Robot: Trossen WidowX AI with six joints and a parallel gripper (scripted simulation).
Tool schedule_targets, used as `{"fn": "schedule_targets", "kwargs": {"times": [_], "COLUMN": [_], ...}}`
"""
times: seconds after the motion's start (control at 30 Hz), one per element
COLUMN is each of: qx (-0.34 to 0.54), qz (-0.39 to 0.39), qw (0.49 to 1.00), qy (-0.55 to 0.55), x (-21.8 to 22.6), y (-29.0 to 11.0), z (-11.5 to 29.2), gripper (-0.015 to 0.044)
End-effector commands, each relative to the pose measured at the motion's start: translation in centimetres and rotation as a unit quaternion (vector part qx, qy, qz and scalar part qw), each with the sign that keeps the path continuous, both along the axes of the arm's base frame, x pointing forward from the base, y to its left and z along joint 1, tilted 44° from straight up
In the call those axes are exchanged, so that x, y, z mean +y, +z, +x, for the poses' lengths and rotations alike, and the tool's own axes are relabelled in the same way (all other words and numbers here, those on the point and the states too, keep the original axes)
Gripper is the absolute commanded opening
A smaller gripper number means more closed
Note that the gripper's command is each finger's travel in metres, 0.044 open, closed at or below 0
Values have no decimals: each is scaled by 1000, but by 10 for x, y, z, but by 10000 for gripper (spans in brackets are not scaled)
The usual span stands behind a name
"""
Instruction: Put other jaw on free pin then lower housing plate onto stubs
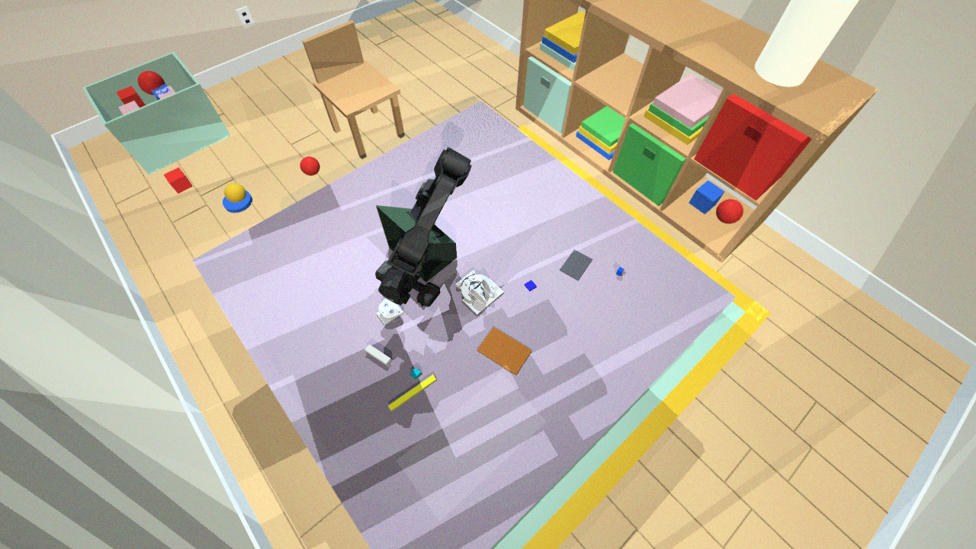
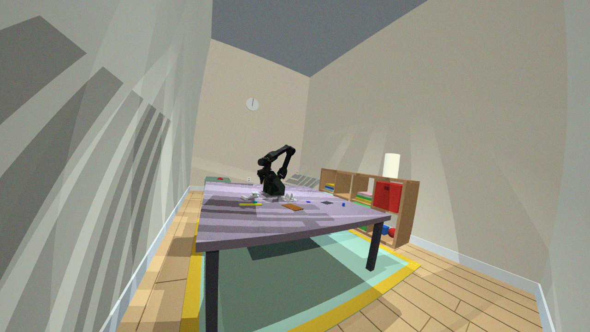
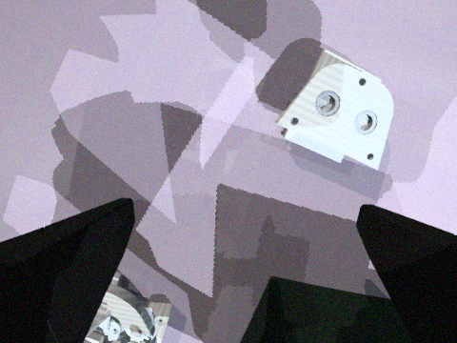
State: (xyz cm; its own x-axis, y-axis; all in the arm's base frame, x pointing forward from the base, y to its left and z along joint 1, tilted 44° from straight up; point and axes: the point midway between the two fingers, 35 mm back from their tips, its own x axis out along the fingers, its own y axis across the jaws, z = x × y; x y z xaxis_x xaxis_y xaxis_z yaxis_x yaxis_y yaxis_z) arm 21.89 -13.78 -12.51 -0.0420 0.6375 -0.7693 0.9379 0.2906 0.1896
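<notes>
Wrist view: the plate [image 1: 386, 315] [image 2: 255, 193] [image 3: 347, 105] is seen flat on the counter [image 1: 546, 204] [image 2: 231, 227] [image 3: 419, 29], ahead and to the right of the pincer [image 1: 409, 296] [image 2: 261, 181] [image 3: 248, 212]; its two holes and long edge are set on a slant, down toward the right. The base [image 1: 496, 292] [image 2: 291, 200] [image 3: 163, 311] is glimpsed at the opposite side, partly masked by a finger. From above, the plate is found left of the base, well apart from it, not yet fitted. The pincer is spread wide, with nothing held. Whether the gear teeth are meshed cannot be told. The plate is judged to be next: a shift toward it, away from the base, would be needed, with a wrist turn to suit the slant. If closed askew, the plate might be twisted.
</notes>
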Motion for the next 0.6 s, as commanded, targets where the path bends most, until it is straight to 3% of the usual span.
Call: {"fn": "schedule_targets", "kwargs": {"times": [0.0, 0.3, 0.57], "qx": [42, 121, 127], "qz": [3, 16, 17], "qw": [998, 985, 983], "qy": [-43, -124, -130], "x": [-15, -36, -31], "y": [-12, -36, -44], "z": [-16, -50, -54], "gripper": [440, 440, 440]}}
